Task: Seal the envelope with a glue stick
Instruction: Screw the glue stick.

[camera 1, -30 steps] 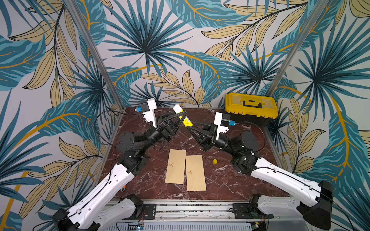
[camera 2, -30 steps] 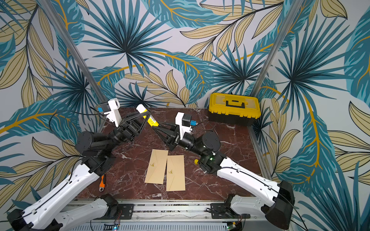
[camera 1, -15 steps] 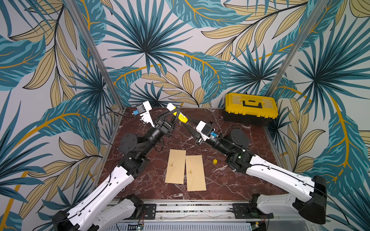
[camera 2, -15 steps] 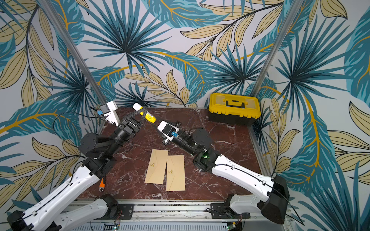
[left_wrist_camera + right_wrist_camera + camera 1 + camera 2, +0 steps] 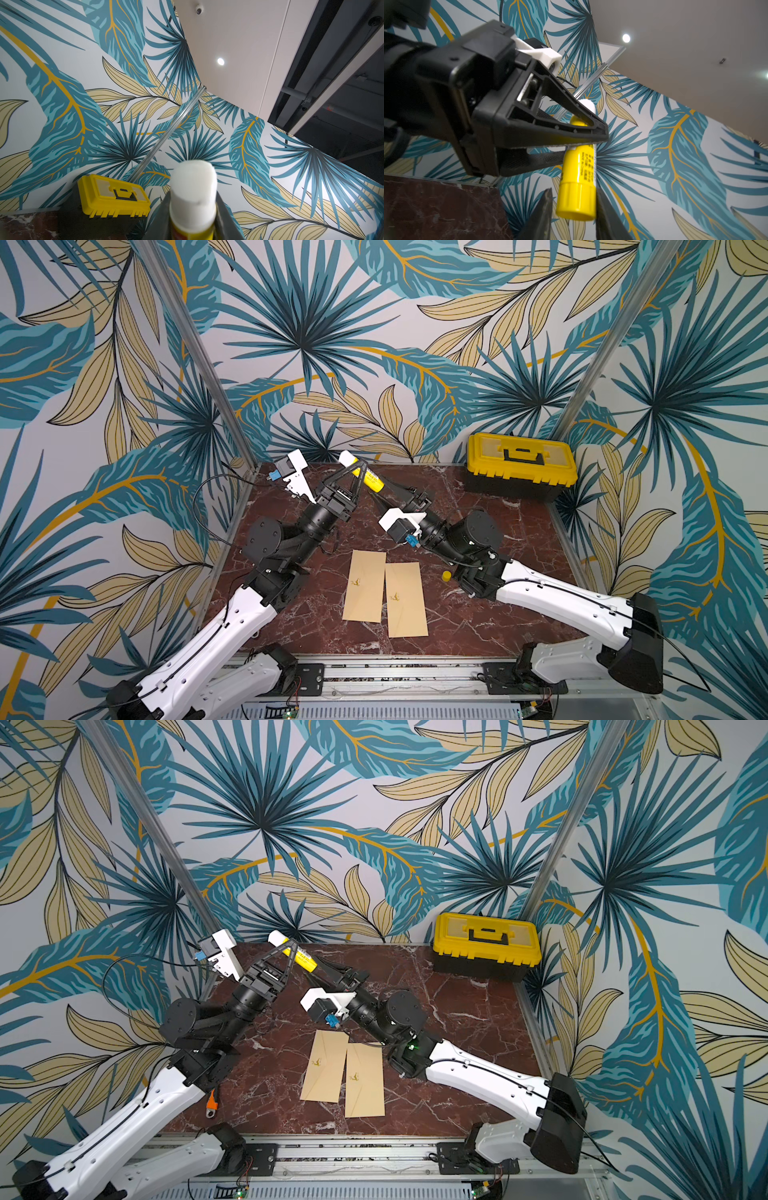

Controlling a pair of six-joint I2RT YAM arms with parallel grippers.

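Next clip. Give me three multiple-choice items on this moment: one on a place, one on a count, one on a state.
1. Where is the small loose yellow cap?
A. on the red marble table, beside the right arm
B. on a toolbox lid
C. on the front rail

2. How many tan paper envelopes lie on the table?
A. one
B. two
C. three

3. How is the yellow plastic glue stick?
A. lying capped on the table
B. standing on the table
C. held up by the left pincer, white tip bare

Key: 1 A, a top view shows the cap resting on the marble by that arm. 2 B, two lie side by side in both top views. 3 C, the left wrist view shows the uncovered white tip between the fingers.
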